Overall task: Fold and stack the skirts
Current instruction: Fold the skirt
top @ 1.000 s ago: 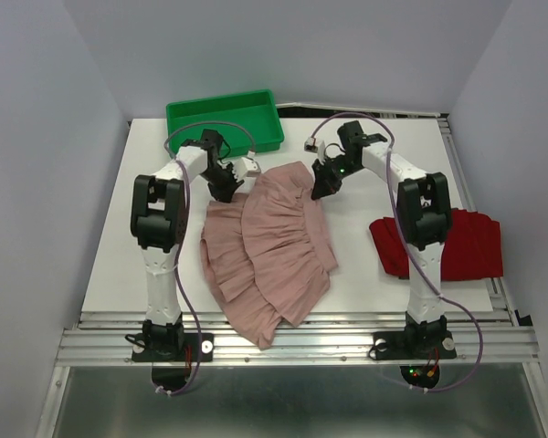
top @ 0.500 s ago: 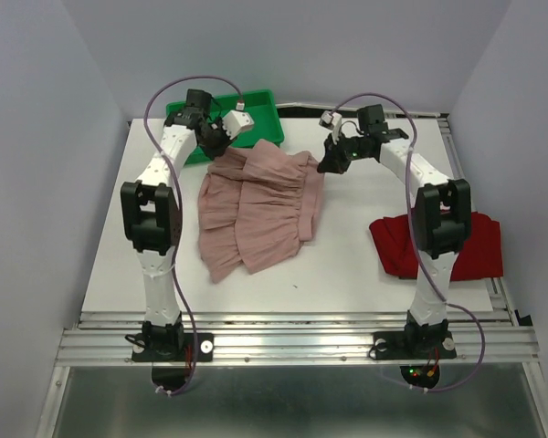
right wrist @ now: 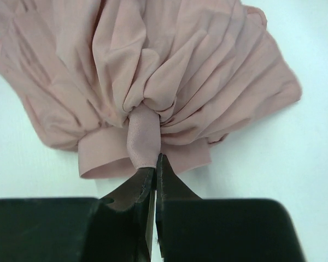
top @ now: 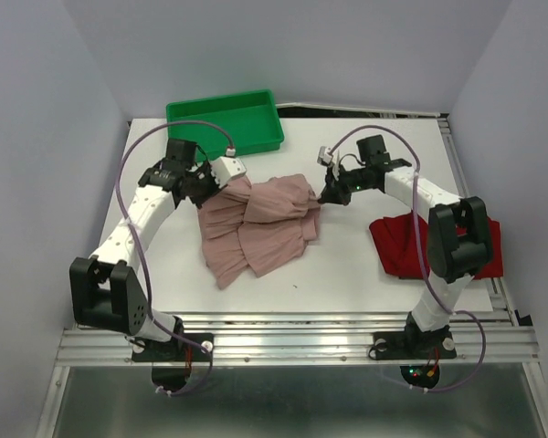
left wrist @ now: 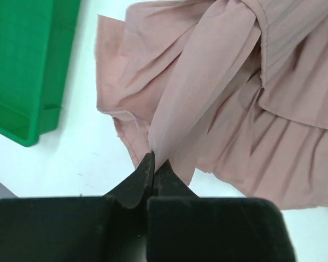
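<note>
1. Skirts counted: two. One dusty pink cloth skirt with two ruffle tiers (top: pixel 256 228); one plain dark red cloth skirt (top: pixel 395 248).
2. Other items: one green plastic tray (top: pixel 228 128) at the far left of the white tabletop (top: pixel 347 269); two claws.
3. Pink skirt sits mid-tabletop, just on the near side of the tray. Its waistband edge runs far to near along the right side; the ruffled hems point toward the near left.
4. Left claw (top: pixel 236 188) is clamped on a fold of pink cloth at the skirt's far-left corner. Right claw (top: pixel 326 197) is clamped on the bunched waistband at the far-right corner.
5. Dark red skirt lies at the tabletop's right edge, long axis left to right. It is partly hidden behind the right arm and apart from the pink one.
</note>
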Robot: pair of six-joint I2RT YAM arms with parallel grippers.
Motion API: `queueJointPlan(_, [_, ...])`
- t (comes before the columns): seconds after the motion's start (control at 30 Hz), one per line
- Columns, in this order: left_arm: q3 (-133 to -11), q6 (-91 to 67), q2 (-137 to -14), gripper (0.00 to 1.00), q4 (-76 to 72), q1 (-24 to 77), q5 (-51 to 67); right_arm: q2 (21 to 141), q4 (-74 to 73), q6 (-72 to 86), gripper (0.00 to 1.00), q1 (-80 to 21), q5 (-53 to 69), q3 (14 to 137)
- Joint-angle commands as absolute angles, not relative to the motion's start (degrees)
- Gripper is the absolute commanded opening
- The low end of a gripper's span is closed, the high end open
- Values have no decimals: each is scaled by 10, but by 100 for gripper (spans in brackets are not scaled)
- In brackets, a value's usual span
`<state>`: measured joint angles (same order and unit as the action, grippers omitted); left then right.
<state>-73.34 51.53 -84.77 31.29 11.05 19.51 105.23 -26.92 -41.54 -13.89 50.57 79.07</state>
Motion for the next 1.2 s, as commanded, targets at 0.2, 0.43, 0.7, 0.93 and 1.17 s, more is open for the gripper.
queueJointPlan(0.2, [-519,509,-751,0,253,150,129,951,-217,-548,1,-191,422,629])
queueJointPlan(0.43, [-452,476,-794,7,206,170,97,960,-185,-538,14,-215,374,592])
queueJointPlan(0.7, [-511,462,-683,67,277,169,164,909,-198,-323,64,-204,360,642])
queueJointPlan(0.93, [-602,444,-649,69,302,193,164,842,-217,-82,78,-167,395,607])
queueJointPlan(1.17, [-585,360,-673,73,163,327,117,894,-207,145,77,-142,475,536])
